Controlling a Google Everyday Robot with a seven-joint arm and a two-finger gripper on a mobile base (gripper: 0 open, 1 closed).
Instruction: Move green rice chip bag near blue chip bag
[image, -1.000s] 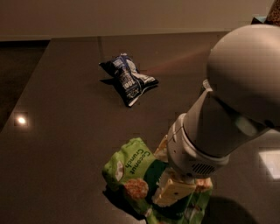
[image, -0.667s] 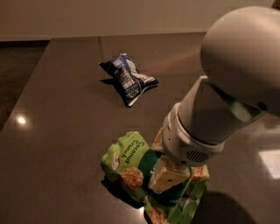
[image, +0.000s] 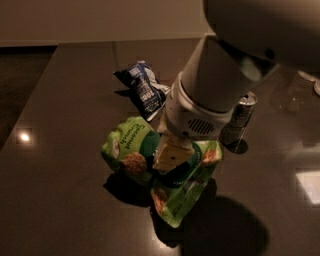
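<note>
The green rice chip bag (image: 131, 147) is lime green with a dark centre and pictures of tan chips. It hangs crumpled above the dark table, casting a shadow beneath it. My gripper (image: 170, 157) comes down from the upper right and is shut on the green rice chip bag at its middle, one cream finger (image: 169, 154) showing on the bag's front. The blue chip bag (image: 144, 90), small and navy with white lettering, lies on the table just behind and above the green bag, a short gap between them.
A silver drink can (image: 239, 117) stands to the right, partly hidden behind my arm (image: 220, 75). The dark glossy table (image: 60, 150) stretches to the left with a light glare spot. Pale objects sit at the far right edge.
My gripper has carried the green rice chip bag up the picture and away from the front edge, closer to the blue chip bag. The silver can has come into view.
</note>
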